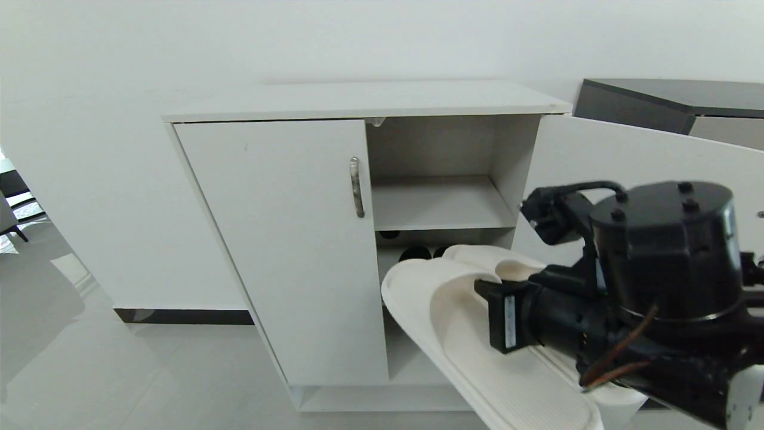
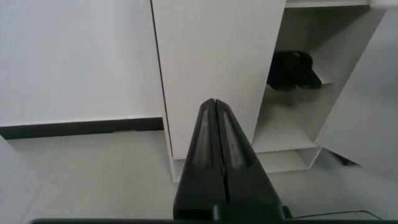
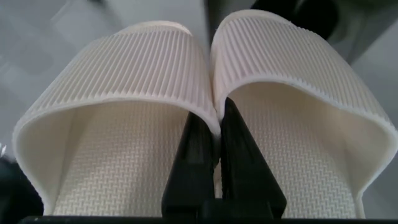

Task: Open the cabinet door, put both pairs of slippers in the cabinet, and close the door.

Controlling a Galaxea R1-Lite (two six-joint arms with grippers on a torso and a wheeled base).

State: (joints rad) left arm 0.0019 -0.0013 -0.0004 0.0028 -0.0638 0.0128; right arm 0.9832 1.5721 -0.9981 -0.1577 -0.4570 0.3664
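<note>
Seemingly, the step in hand is the stowing of the second pair. The left gripper (image 2: 214, 106) is held empty, its fingers pressed together, with the closed left-hand door (image 1: 286, 239) of the white laminate cabinet (image 1: 358, 98) ahead of their tips. Beyond those fingers and to the right, a pair of black slippers (image 2: 293, 70) is already lodged on a shelf inside. Further right, a pair of cream ribbed foam slippers (image 3: 124, 74) is clamped side by side by the right gripper (image 3: 211, 121), its fingers pinched on the two adjoining strap edges, toes pointed past the fingertips toward the opening. The right-hand door (image 1: 597, 155) is swung open. Next, the pair would need to be set on a free shelf, released, and the door shut
</note>
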